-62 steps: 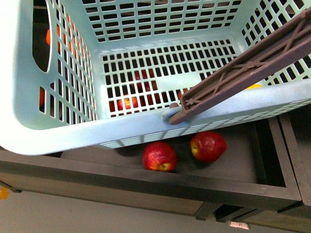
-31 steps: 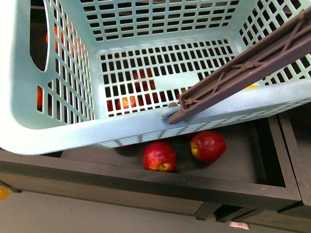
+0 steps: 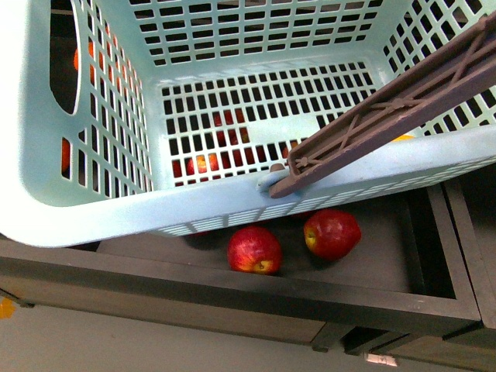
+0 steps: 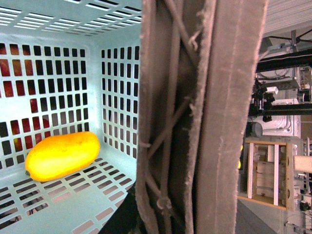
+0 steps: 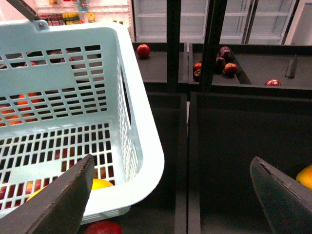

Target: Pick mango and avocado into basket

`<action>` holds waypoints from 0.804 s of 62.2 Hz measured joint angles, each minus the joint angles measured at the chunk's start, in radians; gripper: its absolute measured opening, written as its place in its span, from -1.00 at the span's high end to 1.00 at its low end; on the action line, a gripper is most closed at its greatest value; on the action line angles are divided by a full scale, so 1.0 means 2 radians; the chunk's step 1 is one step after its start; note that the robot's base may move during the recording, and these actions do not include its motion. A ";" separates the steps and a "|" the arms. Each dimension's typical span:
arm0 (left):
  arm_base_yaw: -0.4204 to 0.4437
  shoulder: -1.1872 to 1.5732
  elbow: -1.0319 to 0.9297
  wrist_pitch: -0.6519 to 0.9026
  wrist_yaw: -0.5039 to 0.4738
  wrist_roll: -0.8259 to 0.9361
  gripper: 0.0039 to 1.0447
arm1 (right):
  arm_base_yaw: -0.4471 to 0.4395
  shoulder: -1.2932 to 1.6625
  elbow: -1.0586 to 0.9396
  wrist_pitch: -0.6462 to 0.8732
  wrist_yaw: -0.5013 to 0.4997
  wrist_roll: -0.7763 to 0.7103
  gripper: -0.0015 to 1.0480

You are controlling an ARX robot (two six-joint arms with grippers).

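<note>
Left wrist view, mango (image 4: 62,155) flat on basket (image 4: 96,97) btm, lengthwise along wall

The light teal slotted plastic basket (image 3: 93,209) looks smooth and dull. Its brown ribbed plastic handle (image 4: 195,122) looks rough. The oblong orange-yellow mango (image 4: 62,155) is smooth, shiny.

A dark bin (image 3: 380,260) carries two red apples, near each other but apart: one apple (image 3: 253,249) near 6 o'clock in the front view, a second apple (image 3: 332,233) at 2 o'clock from it; more red fruit (image 3: 203,163) shows through the basket (image 3: 93,209) lattice at 11 o'clock
</note>
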 joint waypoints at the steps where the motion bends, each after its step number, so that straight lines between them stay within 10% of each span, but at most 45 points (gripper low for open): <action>1: 0.000 0.000 0.000 0.000 0.000 0.000 0.71 | 0.000 0.000 0.000 0.000 0.000 0.000 -0.83; 50: 0.000 0.001 0.000 0.000 -0.002 0.000 0.71 | 0.000 -0.001 -0.001 -0.001 0.000 0.000 -0.83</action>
